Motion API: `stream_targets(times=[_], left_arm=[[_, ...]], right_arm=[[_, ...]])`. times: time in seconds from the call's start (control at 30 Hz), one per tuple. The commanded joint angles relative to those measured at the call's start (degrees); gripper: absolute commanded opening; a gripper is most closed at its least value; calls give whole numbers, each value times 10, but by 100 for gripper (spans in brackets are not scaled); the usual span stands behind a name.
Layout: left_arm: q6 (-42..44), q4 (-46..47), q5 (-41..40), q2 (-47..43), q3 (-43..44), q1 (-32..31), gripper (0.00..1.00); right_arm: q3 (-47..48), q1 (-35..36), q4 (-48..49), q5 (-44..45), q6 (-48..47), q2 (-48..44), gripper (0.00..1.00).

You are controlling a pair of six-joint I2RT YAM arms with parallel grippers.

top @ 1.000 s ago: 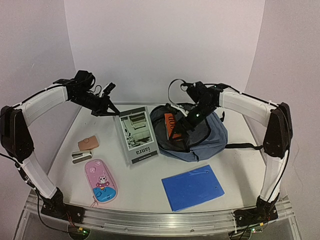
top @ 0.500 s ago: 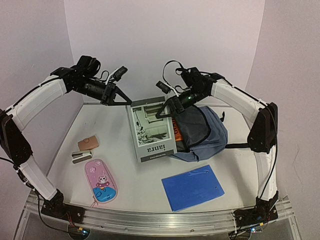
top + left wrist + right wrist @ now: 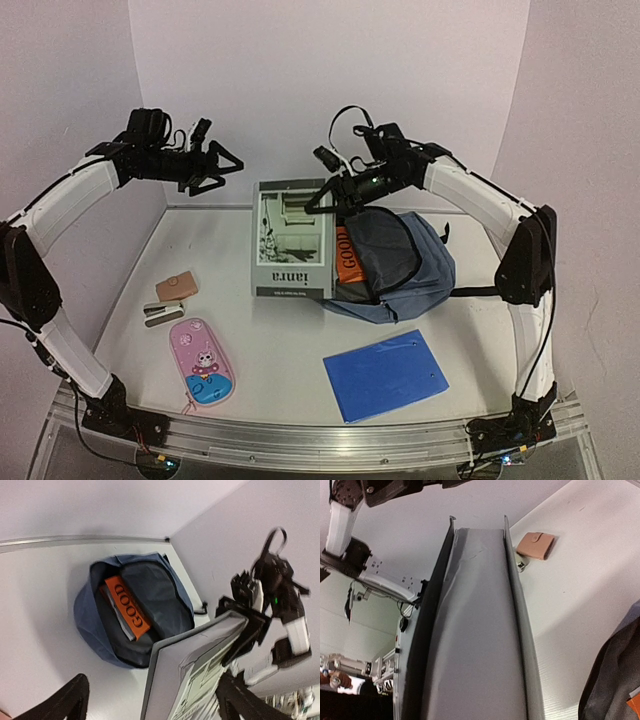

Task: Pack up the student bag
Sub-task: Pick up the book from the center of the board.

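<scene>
The student bag [image 3: 415, 270] lies open at the back right, slate-blue, with an orange book [image 3: 346, 257] marked GOOD inside; the left wrist view shows the bag [image 3: 87, 615] too. A grey book [image 3: 291, 245] hangs in the air by the bag's mouth. My right gripper [image 3: 322, 197] is shut on its right edge, and the book [image 3: 477, 630] fills the right wrist view between the jaws [image 3: 475, 680]. My left gripper [image 3: 222, 166] hangs open in the air to the left, apart from the book [image 3: 200, 670], nothing between its fingers [image 3: 65, 700].
On the left of the table lie a tan wallet [image 3: 177, 286], a stapler [image 3: 160, 314] and a pink pencil case [image 3: 203, 362]. A flat bright-blue folder [image 3: 385, 373] lies at the front right. White walls close in behind and beside.
My left gripper has let go of the grey book, opened and drawn back to the left. My right gripper has closed on the book's right edge and lifted it upright beside the bag.
</scene>
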Motion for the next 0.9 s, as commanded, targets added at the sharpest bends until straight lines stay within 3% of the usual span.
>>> stream_targets(times=[0.0,0.07,0.2,0.3,0.43,0.87], left_arm=[[-106,76,-158,-43,-1,5,95],[-152,55,-243,-49,5,6,99],[-208,102,-196,-57,-37,9,100],[-292,225,-117,-54,-92,3,100],[-358,389,-126,-52,-148,-34,100],[-483,538,-123,84,-78,-83,100]], right_arm=[[49,-43,208,70,189,-27,28],[44,-63,293,110,267,-31,28],[-15,-100,483,194,439,-49,26],[-26,-108,539,240,505,-53,25],[-72,-108,619,277,602,-69,21],[-137,-83,658,279,677,-110,22]])
